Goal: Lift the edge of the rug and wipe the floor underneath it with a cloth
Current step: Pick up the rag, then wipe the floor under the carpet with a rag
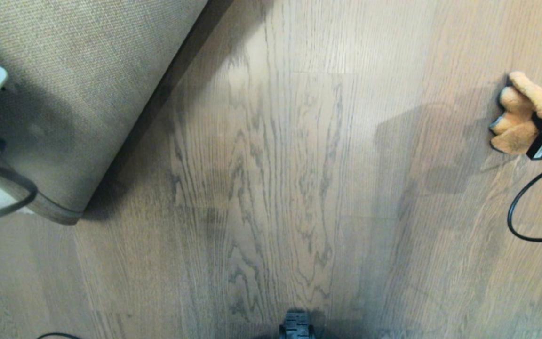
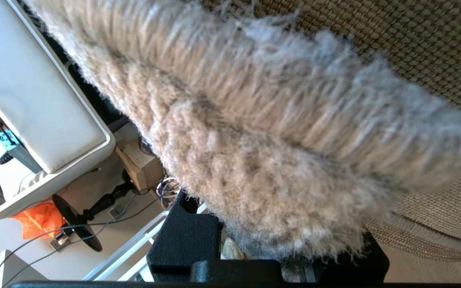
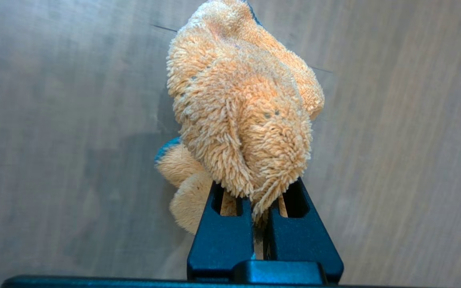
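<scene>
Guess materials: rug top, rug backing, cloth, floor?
Rug top: fuzzy pale grey-beige pile, likely synthetic or wool; loose fibres show.
Backing: tan coarse weave, jute-like or woven synthetic, visible grid texture.
Cloth: orange-tan plush terry or microfibre, shaggy loops.
Floor: matte wood-grain planks, possibly laminate or vinyl rather than solid wood; plank seams and dark grain streaks show.

the left arm sits at the far left edge of the head view, only its white and black wrist casing showing there. the left gripper (image 2: pixel 270 260) has its black fingers (image 2: pixel 184 240) pinched on the rug (image 2: pixel 278 132), one on each side of the pile edge. the right arm reaches in from the right edge of the head view, a black cable looping below its wrist. the right gripper (image 3: pixel 259 224) points toward the floor (image 1: pixel 271 188), its two fingers (image 3: pixel 222 240) drawn nearly together and clamped on the cloth (image 3: pixel 242 116).
</scene>
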